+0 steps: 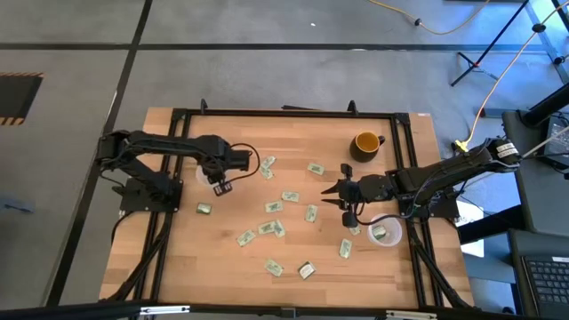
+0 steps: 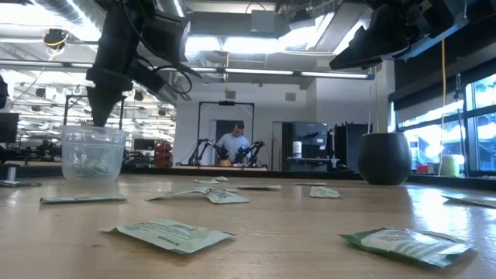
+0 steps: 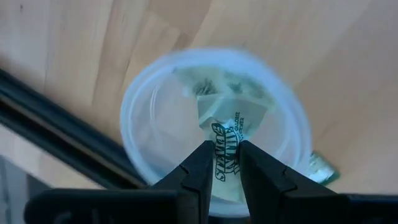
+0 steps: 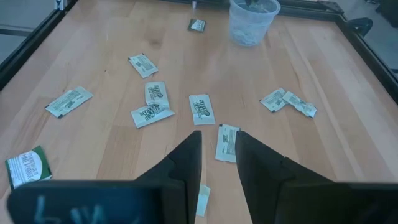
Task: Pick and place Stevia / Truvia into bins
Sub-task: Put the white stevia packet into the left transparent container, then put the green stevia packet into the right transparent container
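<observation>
Left tool [image 3: 222, 163] pinches a packet [image 3: 225, 157] over cup [image 3: 140, 106]; right tool [image 4: 217, 155] slightly parted (empty); mug [image 1: 365, 142] nearby.

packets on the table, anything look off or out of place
Mostly the packets just lie scattered flat. One packet lies near the left cup, not touching it. The left gripper holds a packet over that cup. The yellow mug is no bin.

A grey floor [image 1: 267, 62] crossed by dark lines surrounds the wooden bench [image 1: 267, 142]. Beyond it, ceiling lights [image 2: 256, 74] glow, windows [image 2: 465, 116] brighten one side, and a person [image 2: 232, 143] stands far back.
</observation>
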Robot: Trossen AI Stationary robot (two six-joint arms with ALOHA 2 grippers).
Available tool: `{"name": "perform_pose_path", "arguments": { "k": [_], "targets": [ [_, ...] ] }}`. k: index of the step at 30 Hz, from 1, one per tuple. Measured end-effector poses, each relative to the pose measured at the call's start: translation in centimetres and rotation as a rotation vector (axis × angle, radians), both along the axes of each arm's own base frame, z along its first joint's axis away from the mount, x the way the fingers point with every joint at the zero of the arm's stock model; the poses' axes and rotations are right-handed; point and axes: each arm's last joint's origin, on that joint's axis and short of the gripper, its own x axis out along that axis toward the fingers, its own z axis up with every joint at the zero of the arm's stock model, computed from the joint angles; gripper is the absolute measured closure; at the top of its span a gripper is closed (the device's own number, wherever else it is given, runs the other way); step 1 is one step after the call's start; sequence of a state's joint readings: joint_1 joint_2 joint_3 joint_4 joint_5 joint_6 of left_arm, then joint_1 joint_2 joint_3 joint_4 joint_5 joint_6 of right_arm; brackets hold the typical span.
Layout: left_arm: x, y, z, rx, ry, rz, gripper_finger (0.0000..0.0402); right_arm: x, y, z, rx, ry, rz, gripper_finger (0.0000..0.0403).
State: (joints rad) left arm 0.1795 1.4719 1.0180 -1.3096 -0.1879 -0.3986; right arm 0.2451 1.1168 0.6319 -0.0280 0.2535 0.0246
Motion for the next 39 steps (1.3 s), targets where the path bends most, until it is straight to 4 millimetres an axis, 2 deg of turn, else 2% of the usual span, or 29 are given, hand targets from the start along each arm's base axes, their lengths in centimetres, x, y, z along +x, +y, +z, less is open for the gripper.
{"name": "perform_pose_path", "arguments": {
  "k": [6,15,19,25,33,39],
  "targets": [
    [-0.2,-0.1,0.0,-0.029,0.024,-0.026,0.0319,0.0,0.0,0.0,0.0,0.0,0.0,0.0302],
    [-0.2,0.0,0.0,0.0,0.023,-0.006,0.0249,0.0,0.0,0.0,0.0,0.0,0.0,0.0302],
    [-0.6,-0.2,0.6,0.009,0.031,-0.04,0.0238,0.0,0.0,0.0,0.0,0.0,0.0,0.0302],
    [-1.7,-2.0,3.2,0.019,-0.11,-0.057,0.0247,0.0,0.0,0.0,0.0,0.001,0.0,0.0302],
    [-4.1,-5.5,5.8,-0.002,-0.314,0.088,0.0249,0.0,0.0,-0.1,-0.001,0.006,0.0,0.0302],
    [-4.5,-8.6,5.8,0.029,-0.328,-0.075,0.0253,0.0,0.0,-0.1,-0.002,0.008,0.0,0.0302]
  ]
}}
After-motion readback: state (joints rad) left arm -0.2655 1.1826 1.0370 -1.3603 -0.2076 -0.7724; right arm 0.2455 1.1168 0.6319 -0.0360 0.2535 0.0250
